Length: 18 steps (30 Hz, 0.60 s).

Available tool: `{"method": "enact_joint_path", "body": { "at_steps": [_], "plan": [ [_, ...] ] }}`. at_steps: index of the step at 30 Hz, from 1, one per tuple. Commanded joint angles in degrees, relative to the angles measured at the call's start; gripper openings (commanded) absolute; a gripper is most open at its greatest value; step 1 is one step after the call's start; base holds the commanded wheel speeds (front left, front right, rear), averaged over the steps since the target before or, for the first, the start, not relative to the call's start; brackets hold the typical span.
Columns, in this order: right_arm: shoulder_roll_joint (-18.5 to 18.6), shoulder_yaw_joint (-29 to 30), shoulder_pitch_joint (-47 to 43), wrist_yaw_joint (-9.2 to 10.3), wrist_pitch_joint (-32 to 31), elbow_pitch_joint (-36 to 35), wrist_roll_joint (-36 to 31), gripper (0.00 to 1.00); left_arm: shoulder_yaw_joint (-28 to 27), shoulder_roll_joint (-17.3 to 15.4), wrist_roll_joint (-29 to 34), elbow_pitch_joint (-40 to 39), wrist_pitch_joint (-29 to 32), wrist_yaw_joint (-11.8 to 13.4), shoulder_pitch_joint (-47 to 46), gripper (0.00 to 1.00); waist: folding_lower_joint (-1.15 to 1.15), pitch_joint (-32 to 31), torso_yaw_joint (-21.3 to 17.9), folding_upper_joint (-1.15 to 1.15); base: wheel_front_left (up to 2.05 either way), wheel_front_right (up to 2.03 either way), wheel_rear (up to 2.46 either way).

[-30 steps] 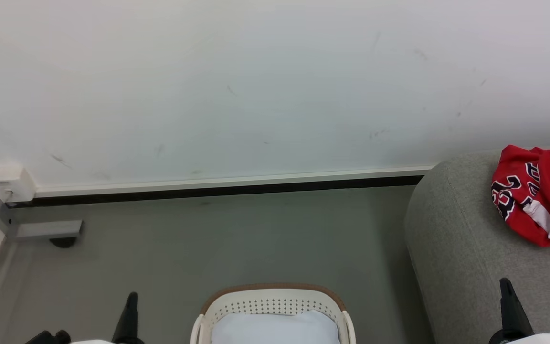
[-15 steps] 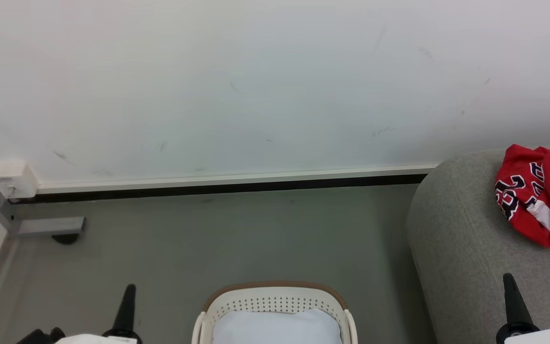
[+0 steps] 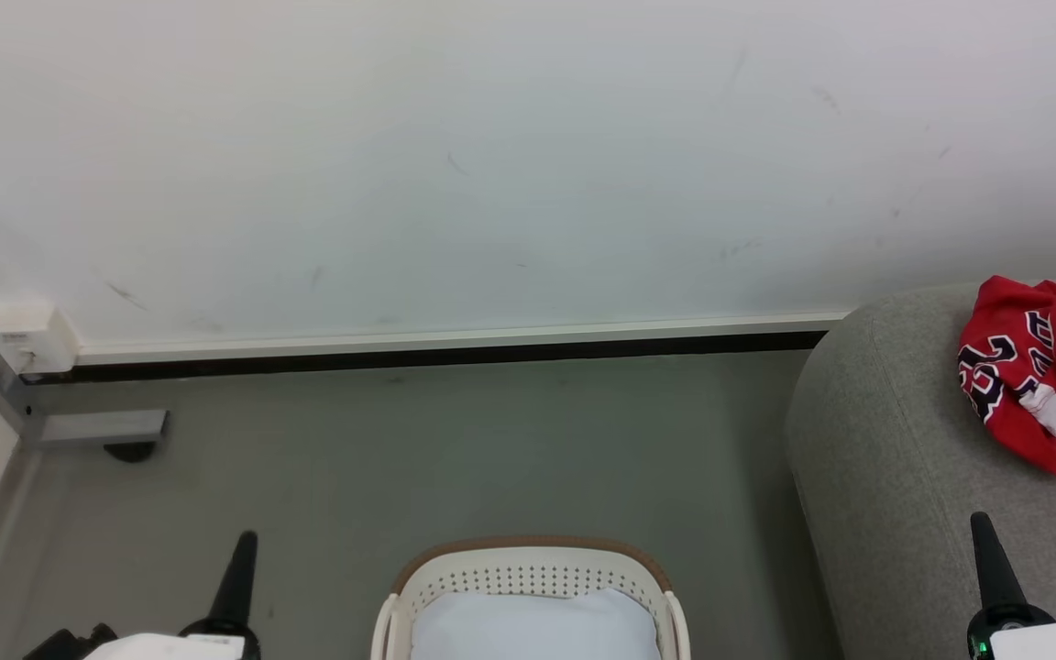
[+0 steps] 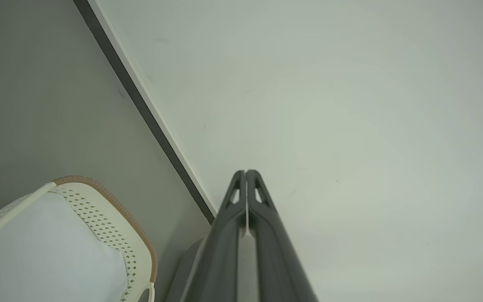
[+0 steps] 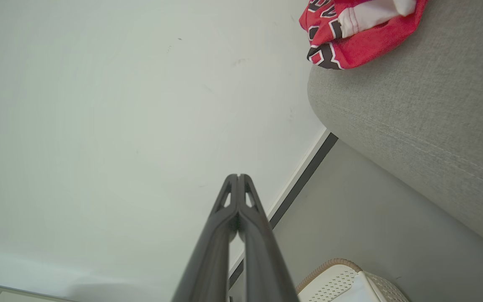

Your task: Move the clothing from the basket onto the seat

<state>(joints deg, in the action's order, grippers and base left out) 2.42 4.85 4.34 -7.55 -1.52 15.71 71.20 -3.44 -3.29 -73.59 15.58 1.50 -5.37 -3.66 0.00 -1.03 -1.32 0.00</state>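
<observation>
The jersey [image 3: 1041,376] is picked out at once. It is heaped on top of the sofa [image 3: 895,477] at the far right, well apart from the basket [image 3: 528,579]. Bright red fabric is bunched into soft folds. Black figures outlined in white are curled across the creases, and a band of white trim is tucked into the lower fold. Its right side is cut off by the edge of the head view. In the right wrist view the heap is seen lying close to the sofa's rounded edge.

The sofa is covered in grey woven cloth with a coarse grain. Its corner is rounded, and a stitched seam can be traced along the curve.

The basket is set on the floor [image 3: 455,458] at the lower middle. It is oval and made of cream plastic. Its wall is pierced by rows of small holes, its rim is capped with a brown ribbed band, and a handle is moulded at each side. A flat, pale sheet [image 3: 533,628] is laid inside it.

The floor is matte grey. The wall [image 3: 491,165] behind is white and faintly scuffed, and it is edged below by a dark skirting strip [image 3: 445,356].

The left tool [image 3: 244,550] is held low over the floor, left of the basket, with its two long dark fingers pressed together to a point. The right tool [image 3: 984,541] is held before the sofa's front, its fingers likewise closed tip to tip, below the jersey and clear of it.
</observation>
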Motion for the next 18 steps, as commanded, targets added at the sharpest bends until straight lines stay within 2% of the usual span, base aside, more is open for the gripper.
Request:
{"method": "enact_joint_path", "body": {
  "at_steps": [1,18],
  "plan": [
    [0.57,0.31,0.94,0.07,-0.35,-0.66,1.62,0.00,-0.47,-0.12,-1.90,-0.61,0.43,-0.40,-1.20,0.00,0.00,0.05,0.05,0.00,0.00,0.00,0.00],
    [0.61,0.97,1.56,0.09,-2.52,-1.15,10.44,0.00,-1.69,0.09,-9.49,-1.06,2.62,-1.27,-1.89,0.00,0.00,0.51,0.56,0.00,0.00,0.00,0.00]
  ]
}}
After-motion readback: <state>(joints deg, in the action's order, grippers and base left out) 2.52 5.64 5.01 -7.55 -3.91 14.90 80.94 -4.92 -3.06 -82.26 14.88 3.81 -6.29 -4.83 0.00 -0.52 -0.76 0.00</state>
